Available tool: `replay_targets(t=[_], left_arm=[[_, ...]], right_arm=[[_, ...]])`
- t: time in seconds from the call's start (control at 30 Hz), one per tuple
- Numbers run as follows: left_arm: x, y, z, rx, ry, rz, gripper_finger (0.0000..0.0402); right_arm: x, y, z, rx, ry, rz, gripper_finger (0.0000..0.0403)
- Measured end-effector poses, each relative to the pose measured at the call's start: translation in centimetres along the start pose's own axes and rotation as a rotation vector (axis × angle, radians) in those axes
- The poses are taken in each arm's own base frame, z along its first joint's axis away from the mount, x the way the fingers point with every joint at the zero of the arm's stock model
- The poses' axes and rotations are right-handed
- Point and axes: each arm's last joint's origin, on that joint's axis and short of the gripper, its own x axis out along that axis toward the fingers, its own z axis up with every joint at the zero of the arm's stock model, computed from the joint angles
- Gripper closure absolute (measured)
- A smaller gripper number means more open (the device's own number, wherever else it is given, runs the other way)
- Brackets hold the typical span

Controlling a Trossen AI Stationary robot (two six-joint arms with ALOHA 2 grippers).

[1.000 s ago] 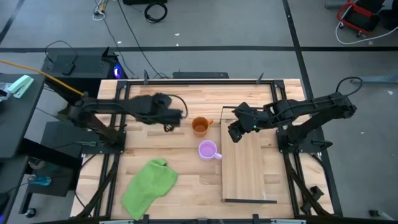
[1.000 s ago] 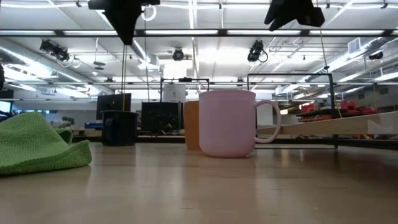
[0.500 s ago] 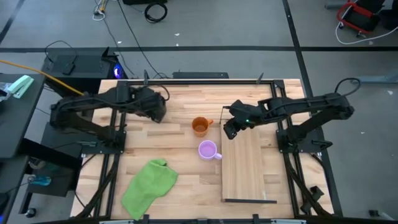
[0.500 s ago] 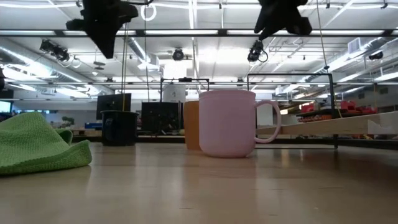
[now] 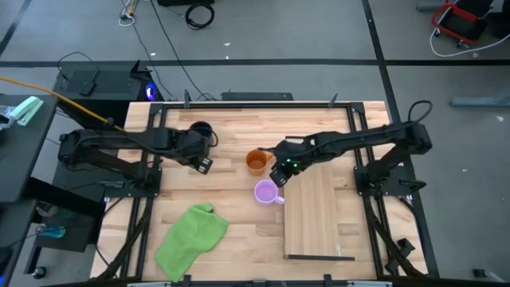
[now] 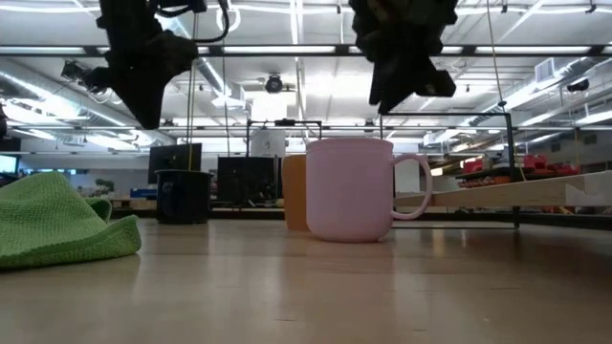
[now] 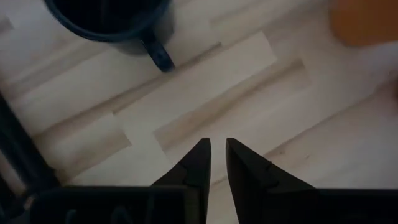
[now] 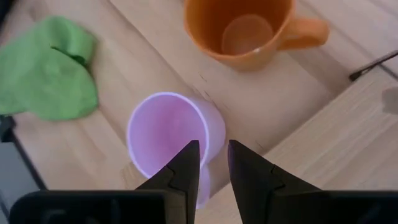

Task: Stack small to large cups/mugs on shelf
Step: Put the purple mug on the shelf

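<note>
The light purple mug stands upright on the table, left of the shelf. The orange mug stands just beyond it. The black mug stands upright at the far left. My right gripper hovers above the purple mug's rim, its fingers a little apart and holding nothing; the low view shows it clear above the mug. My left gripper points down over bare wood on the near side of the black mug, narrowly open and holding nothing.
A crumpled green cloth lies near the table's front left. The shelf's board lies flat at the right, with a thin black wire frame at its near end. Bare tabletop lies between the cloth and the shelf.
Both grippers have come down. My left gripper has drawn back from beside the orange mug toward the table's left, then toward the near edge, uncovering the black mug. My right gripper has gone left and toward the near edge, from over the shelf's far end to above the purple mug.
</note>
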Motion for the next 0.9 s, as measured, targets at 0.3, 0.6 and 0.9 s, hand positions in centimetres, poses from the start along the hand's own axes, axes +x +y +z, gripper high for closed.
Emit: replay_targets(t=[0.3, 0.6, 0.9], left_arm=[[2.2, -0.4, -1.2, 0.018, 0.034, -0.062, 0.0341], [2.6, -0.5, -1.3, 0.016, 0.024, -0.082, 0.0342], [2.6, -0.5, -1.2, 0.015, 0.019, -0.089, 0.0333]], right_arm=[[2.9, 0.4, -0.6, -0.013, 0.079, -0.046, 0.0312], [4.3, 0.7, -1.1, -0.024, 0.104, -0.066, 0.0312], [5.5, 0.8, -1.0, -0.023, 0.107, -0.069, 0.0312]])
